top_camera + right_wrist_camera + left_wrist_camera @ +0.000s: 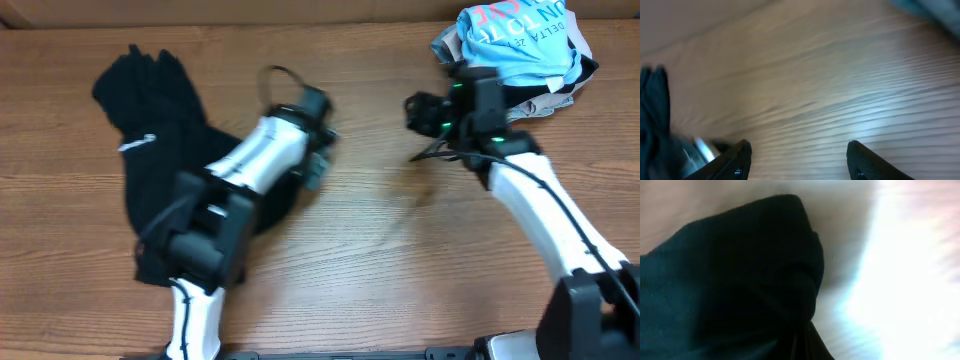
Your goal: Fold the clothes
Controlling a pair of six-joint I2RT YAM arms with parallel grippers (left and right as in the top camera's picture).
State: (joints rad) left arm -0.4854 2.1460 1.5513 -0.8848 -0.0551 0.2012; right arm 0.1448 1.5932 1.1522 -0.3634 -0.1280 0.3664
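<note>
One grip only: your left pincer (316,168) is closed on the plain black soft-fabric garment (160,200); your right pincer (799,162) hangs open, empty. A shallow pinch may slip mid-fold.

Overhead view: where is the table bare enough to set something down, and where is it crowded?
Bare table lies between the black garment and the right gripper, down to the near edge, and left of the garment. Crowded: the far right corner, where the light blue T-shirt pile sits.
</note>
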